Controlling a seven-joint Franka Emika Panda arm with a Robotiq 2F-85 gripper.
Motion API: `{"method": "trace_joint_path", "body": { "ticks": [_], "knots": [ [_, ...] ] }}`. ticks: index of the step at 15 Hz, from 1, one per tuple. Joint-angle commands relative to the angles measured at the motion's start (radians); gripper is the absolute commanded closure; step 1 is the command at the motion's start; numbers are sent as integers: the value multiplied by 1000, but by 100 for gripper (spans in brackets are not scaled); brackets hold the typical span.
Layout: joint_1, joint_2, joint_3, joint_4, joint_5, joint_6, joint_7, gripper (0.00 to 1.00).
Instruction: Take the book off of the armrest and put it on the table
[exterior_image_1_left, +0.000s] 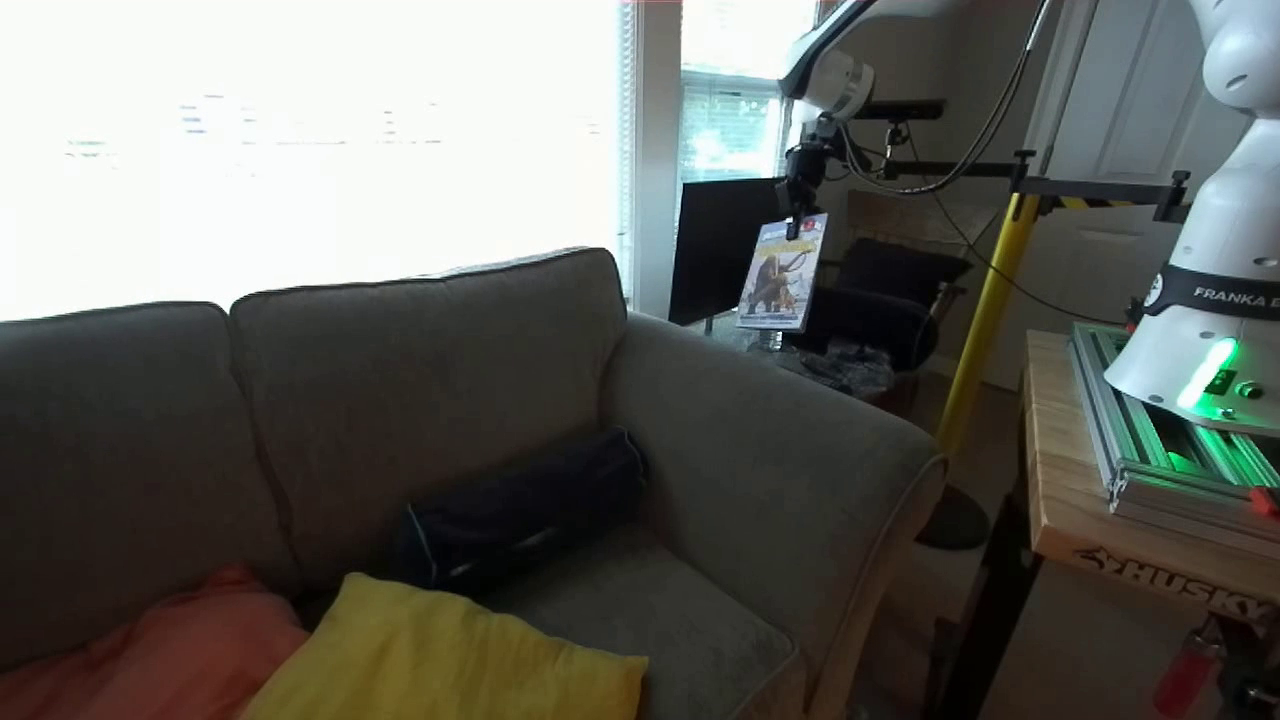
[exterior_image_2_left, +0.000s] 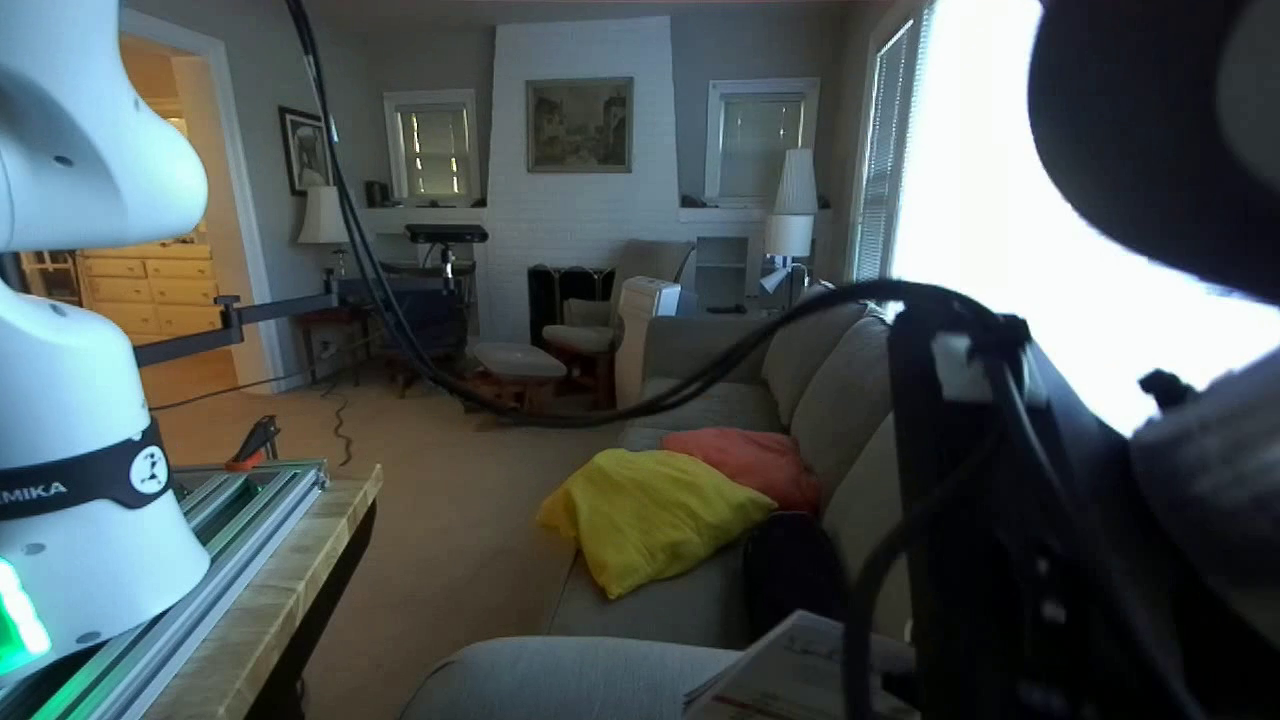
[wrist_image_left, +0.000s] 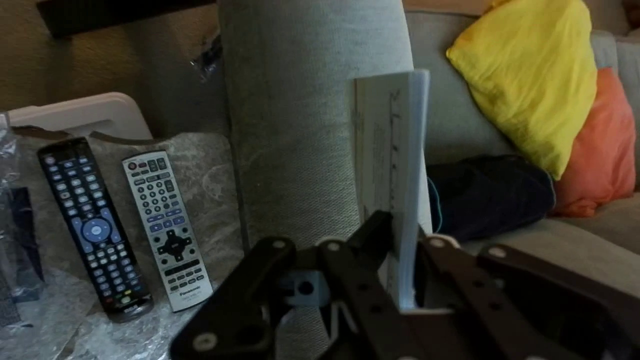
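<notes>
The book (exterior_image_1_left: 772, 285) hangs in the air with its front to you in an exterior view, where you can see a big hairy animal with tusks on it. The wrist view shows you its thin white edge and a pale side with writing. Your gripper (exterior_image_1_left: 795, 227) pinches the book near its top, one finger on each side. The book is apart from the armrest (wrist_image_left: 300, 125). You cannot tell if it is right over the table (wrist_image_left: 215, 200), which is just beside the armrest. Only in the wrist view can you make out a black remote (wrist_image_left: 95, 230) and a grey remote (wrist_image_left: 167, 230) on the table. In an exterior view, a dark screen (exterior_image_1_left: 718, 250) shows behind the book. All three views show a yellow pillow (wrist_image_left: 530, 75), an orange pillow (wrist_image_left: 602, 150) and a dark roll (wrist_image_left: 490, 197) on the sofa (exterior_image_1_left: 430, 380). Only an exterior view shows you a painting (exterior_image_2_left: 580, 125) on a white wall.
</notes>
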Motion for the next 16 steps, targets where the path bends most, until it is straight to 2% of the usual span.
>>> {"method": "trace_joint_path", "body": {
  "ticks": [1, 2, 3, 7, 11, 16],
  "knots": [
    [85, -206, -62, -148, -111, -76, -63, 98],
    [109, -239, -80, -150, -136, -92, -56, 98],
    [136, -270, -100, -162, -145, -59, -22, 98],
    [196, -364, -160, -217, -76, 80, 132, 98],
    [225, -430, -198, -331, -36, 223, 279, 98],
    [231, -459, -236, -472, 41, 415, 402, 98]
  ]
}}
